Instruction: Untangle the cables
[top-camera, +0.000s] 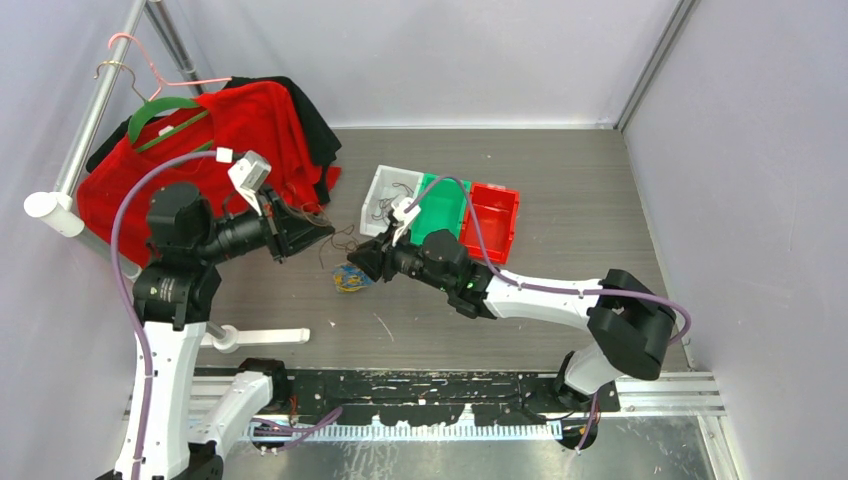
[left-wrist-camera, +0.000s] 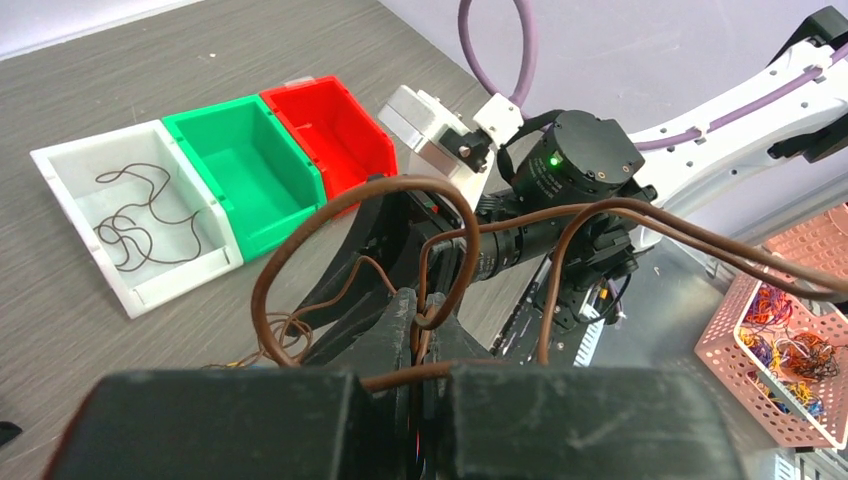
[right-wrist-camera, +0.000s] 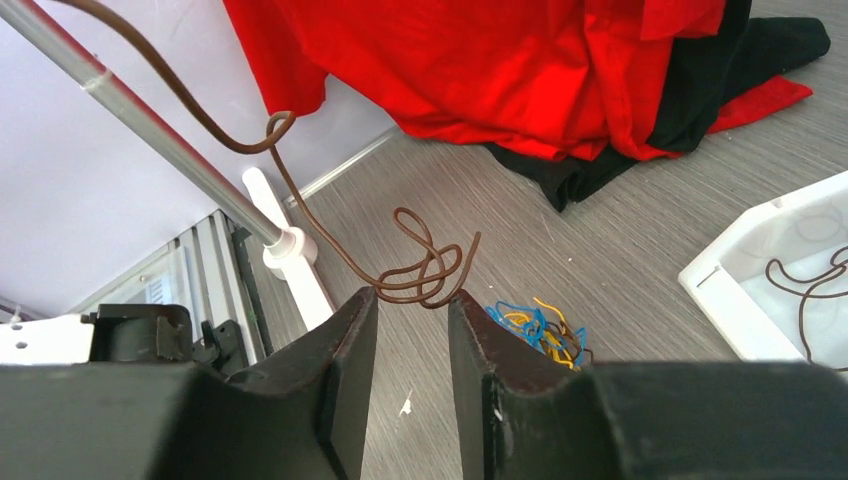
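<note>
1. Brown cable (right-wrist-camera: 425, 287) is hanging in the air above the table (top-camera: 570, 200), running between the two grippers. Bare wood is lying open to the right of it and toward the far wall.
2. Blue-and-yellow tangle (right-wrist-camera: 540, 330) is lying flat on the table just below the right gripper, well apart from every wall.
3. Room on the left is being taken up by the red garment (top-camera: 250, 130), the black garment (top-camera: 320, 135) under it, and the rack pole (right-wrist-camera: 150, 120).
4. Count: three bins are sitting touching in a row, the white bin (left-wrist-camera: 185, 285), green bin (left-wrist-camera: 240, 160) and red bin (left-wrist-camera: 330, 125). There are two brown cables, with the second brown cable (left-wrist-camera: 125, 220) lying loose inside the white bin, and one mixed tangle on the table.
5. Left gripper (left-wrist-camera: 425, 315) is pinching the brown cable tight between its jaws, with loops arching up out of the grip.
6. Right gripper (right-wrist-camera: 412, 300) is showing a narrow gap. The cable's knotted loops are sitting right at the mouth of the jaws. Can't tell whether they are touching.
7. Pink basket (left-wrist-camera: 730, 330) is holding more coloured cords off the table's near edge.
</note>
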